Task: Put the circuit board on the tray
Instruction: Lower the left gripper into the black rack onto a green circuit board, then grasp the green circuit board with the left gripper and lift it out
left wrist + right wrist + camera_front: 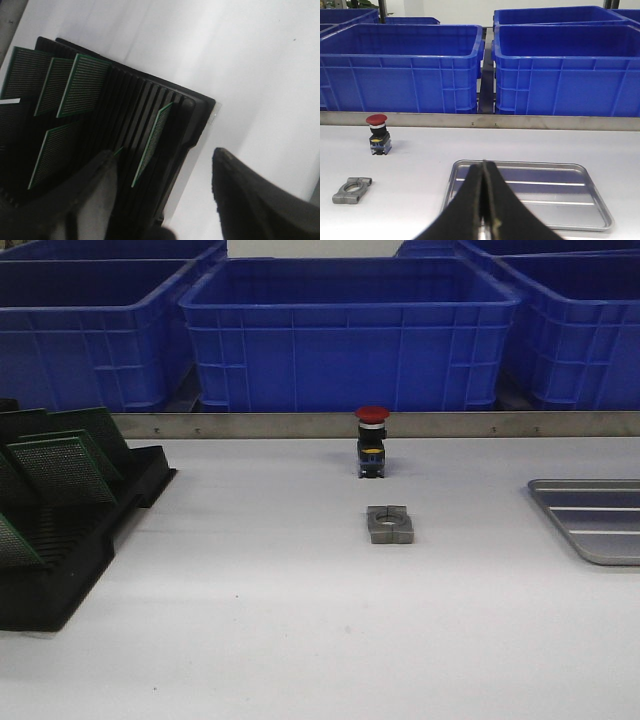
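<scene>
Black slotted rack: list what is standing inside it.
The black rack holds several green circuit boards upright in its slots. The left gripper covers its near edge, so the count is uncertain.

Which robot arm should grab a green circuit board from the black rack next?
Probably the left. Its wrist view shows the left gripper open right above the black rack, with a circuit board between its fingers. The right gripper is shut, over by the tray.

Tray [590, 520] cut by frame edge (rack [60, 570] too)
</scene>
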